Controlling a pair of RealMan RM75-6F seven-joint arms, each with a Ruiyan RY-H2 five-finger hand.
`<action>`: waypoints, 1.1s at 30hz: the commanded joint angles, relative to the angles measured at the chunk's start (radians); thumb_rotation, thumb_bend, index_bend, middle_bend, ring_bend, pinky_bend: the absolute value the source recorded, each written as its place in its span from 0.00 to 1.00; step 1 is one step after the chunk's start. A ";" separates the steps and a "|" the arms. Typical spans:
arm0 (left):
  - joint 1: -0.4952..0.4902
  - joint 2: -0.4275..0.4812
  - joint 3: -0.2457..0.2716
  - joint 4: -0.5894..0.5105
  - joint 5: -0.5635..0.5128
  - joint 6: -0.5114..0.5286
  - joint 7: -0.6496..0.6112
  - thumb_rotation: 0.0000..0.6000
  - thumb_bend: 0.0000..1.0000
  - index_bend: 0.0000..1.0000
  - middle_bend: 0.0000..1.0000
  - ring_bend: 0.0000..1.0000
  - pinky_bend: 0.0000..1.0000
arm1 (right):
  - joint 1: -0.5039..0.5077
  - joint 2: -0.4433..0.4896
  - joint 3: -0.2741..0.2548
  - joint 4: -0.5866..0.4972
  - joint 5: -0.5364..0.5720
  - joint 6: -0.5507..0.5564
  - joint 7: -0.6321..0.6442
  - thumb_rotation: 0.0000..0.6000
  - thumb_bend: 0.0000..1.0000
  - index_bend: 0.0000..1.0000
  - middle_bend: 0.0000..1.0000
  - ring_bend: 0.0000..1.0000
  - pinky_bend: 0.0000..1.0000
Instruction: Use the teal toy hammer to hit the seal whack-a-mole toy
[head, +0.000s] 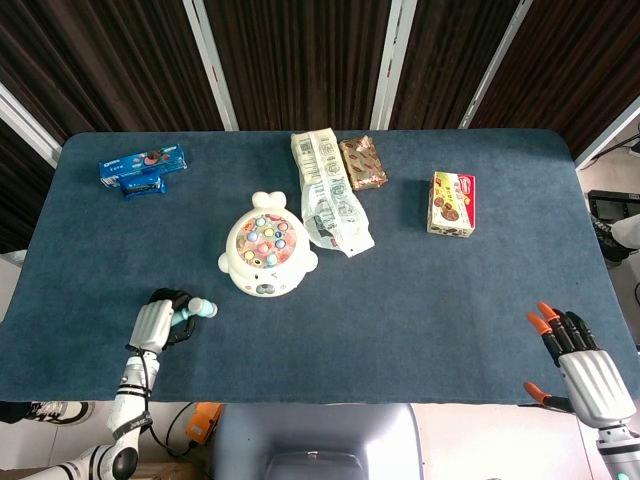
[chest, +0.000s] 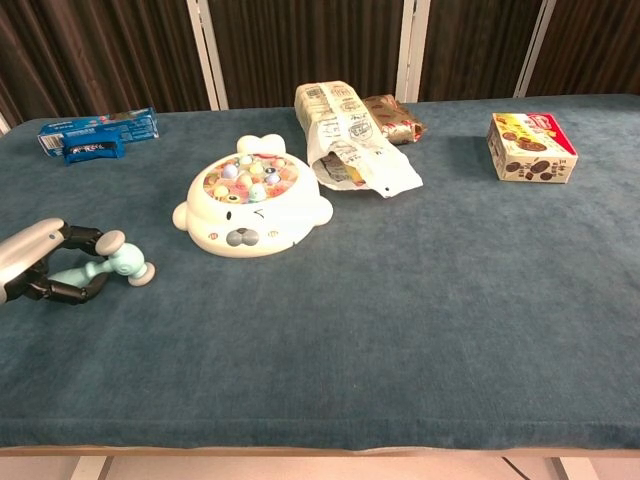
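Your left hand (chest: 35, 262) curls its fingers (chest: 78, 238) around the teal toy hammer (chest: 108, 263) handle, head poking out toward the seal whack-a-mole toy (chest: 251, 205) nearby. Your right hand (head: 582, 362) hovers with spread fingers, holding nothing.

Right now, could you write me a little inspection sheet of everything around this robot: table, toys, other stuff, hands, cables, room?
Surface: table covered in dark blue cloth.
Job's things: teal toy hammer lying at the near left, its head pointing toward the seal whack-a-mole toy, which sits apart from it.
Clutter: blue cookie packs far left; opened white wrapper beside the seal; brown snack pack behind it; cookie box to the right.
Hands: left hand curled around the hammer's handle; right hand off the near right edge, fingers apart, holding nothing.
Cables: nothing seen on the table.
Surroundings: dark slatted wall with white strips.
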 joint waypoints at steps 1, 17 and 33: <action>-0.001 -0.001 0.000 0.000 0.001 0.002 0.000 1.00 0.48 0.48 0.34 0.23 0.15 | 0.000 0.000 -0.001 0.000 -0.001 0.000 0.001 1.00 0.30 0.00 0.00 0.00 0.00; -0.003 -0.011 0.001 0.008 -0.023 0.007 0.067 1.00 0.66 0.59 0.49 0.33 0.17 | -0.002 0.001 -0.001 0.001 -0.002 0.003 0.003 1.00 0.30 0.00 0.00 0.00 0.00; 0.029 -0.095 0.005 0.136 0.111 0.218 -0.047 1.00 0.74 0.66 0.60 0.41 0.26 | -0.003 0.004 -0.002 0.001 -0.005 0.004 0.005 1.00 0.30 0.00 0.00 0.00 0.00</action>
